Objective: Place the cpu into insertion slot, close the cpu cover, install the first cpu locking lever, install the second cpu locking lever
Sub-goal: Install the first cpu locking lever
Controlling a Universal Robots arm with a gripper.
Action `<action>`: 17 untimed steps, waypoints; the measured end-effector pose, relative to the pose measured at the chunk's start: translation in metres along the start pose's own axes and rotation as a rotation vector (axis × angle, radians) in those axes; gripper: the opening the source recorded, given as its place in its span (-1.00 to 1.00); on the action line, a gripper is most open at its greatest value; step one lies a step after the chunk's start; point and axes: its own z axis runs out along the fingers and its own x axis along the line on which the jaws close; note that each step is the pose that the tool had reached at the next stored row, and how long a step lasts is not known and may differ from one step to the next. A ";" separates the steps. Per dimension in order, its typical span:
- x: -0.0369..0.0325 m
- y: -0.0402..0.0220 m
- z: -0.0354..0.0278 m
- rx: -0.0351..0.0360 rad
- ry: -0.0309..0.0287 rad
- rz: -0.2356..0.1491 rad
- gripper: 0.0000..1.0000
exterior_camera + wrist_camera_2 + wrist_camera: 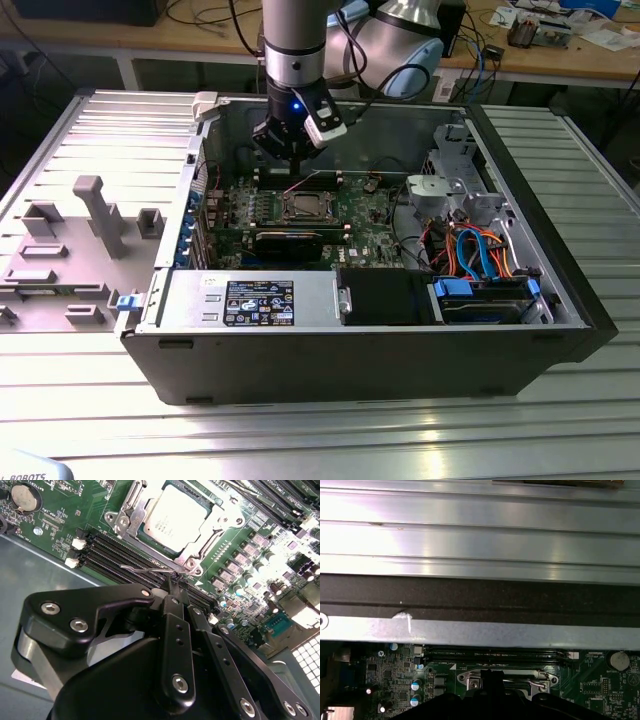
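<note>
Cpu (pixel 172 517) sits in the insertion slot (pixel 131 521), the cpu cover (pixel 212 530) down around it. Black memory slots (pixel 120 555) run just beside, and a thin wire lever (pixel 150 570) juts toward me. My end effector (pixel 175 587) hangs above the socket's edge, fingers pressed together, grasping nothing I can see.

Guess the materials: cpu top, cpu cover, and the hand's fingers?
cpu: matte silver-grey lid, likely plated metal; it shows a soft, even sheen. cpu cover: bright bare metal, probably stamped steel, with sharp glints and thin bent edges. Fingers of the hand: matte black, either anodised metal or hard plastic, held by shiny screws; the look leaves it open.
</note>
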 end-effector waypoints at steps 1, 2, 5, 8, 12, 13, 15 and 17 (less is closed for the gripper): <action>0.0000 0.0000 0.0000 0.0000 0.0000 0.000 -0.79; 0.0000 0.0000 0.0000 0.0001 0.0000 0.000 -0.79; -0.0007 0.0000 0.0009 -0.0005 -0.0003 0.000 -0.79; -0.0037 0.0000 0.0050 -0.0002 0.0000 0.000 -0.79; -0.0045 -0.0001 0.0061 -0.0001 0.0000 0.000 -0.79; -0.0045 0.0000 0.0062 -0.0002 -0.0001 0.000 -0.79; -0.0045 -0.0001 0.0062 -0.0002 0.0000 0.000 -0.79; -0.0049 -0.0001 0.0064 -0.0002 0.0000 0.000 -0.79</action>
